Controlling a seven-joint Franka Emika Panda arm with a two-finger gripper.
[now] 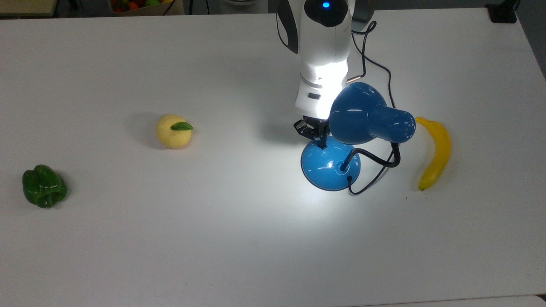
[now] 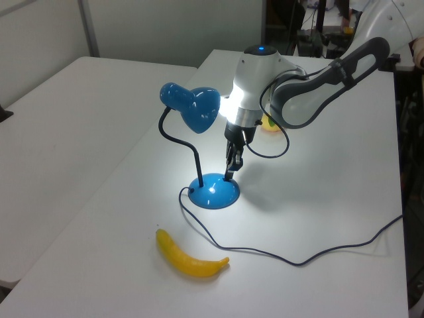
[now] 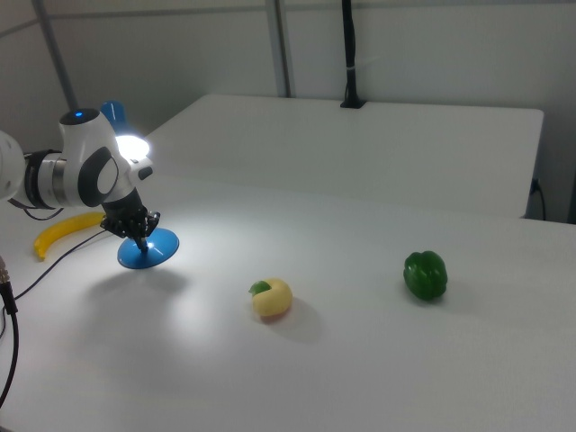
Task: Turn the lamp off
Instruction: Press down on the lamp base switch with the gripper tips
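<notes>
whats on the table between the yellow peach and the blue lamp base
Nothing: in the top view, bare lit white table runs from the yellow peach with a green leaf to the glossy blue lamp's domed base.
</notes>
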